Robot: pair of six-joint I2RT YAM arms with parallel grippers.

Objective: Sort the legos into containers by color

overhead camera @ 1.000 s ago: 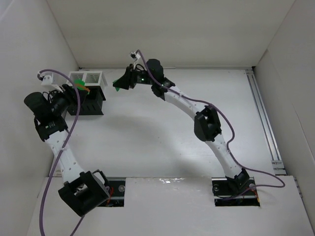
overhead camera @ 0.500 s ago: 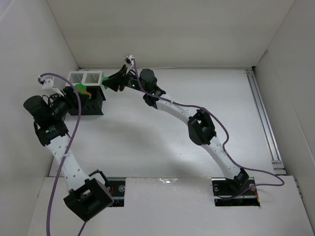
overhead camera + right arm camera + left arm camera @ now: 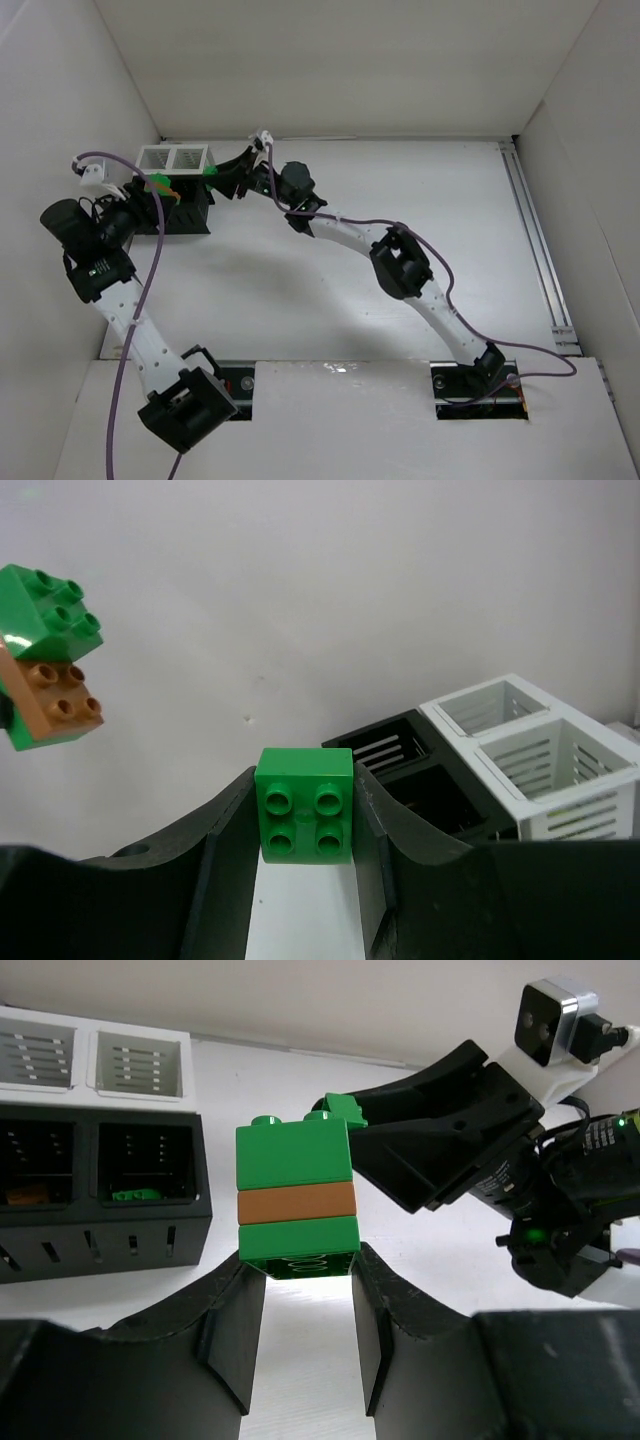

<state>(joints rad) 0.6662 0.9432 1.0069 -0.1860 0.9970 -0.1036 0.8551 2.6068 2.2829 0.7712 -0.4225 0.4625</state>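
Left wrist view: left pincer (image 3: pixel 303 1265) is pinching a seemingly light, slick brick stack (image 3: pixel 297 1175) by flat sides; right pincer (image 3: pixel 305 825) is likewise gripping one green brick (image 3: pixel 305 798).

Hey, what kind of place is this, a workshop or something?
Likely a robot lab test cell: a white table boxed in by plain white walls, left arm and right arm bolted at its near edge, toy bricks and slatted bins.
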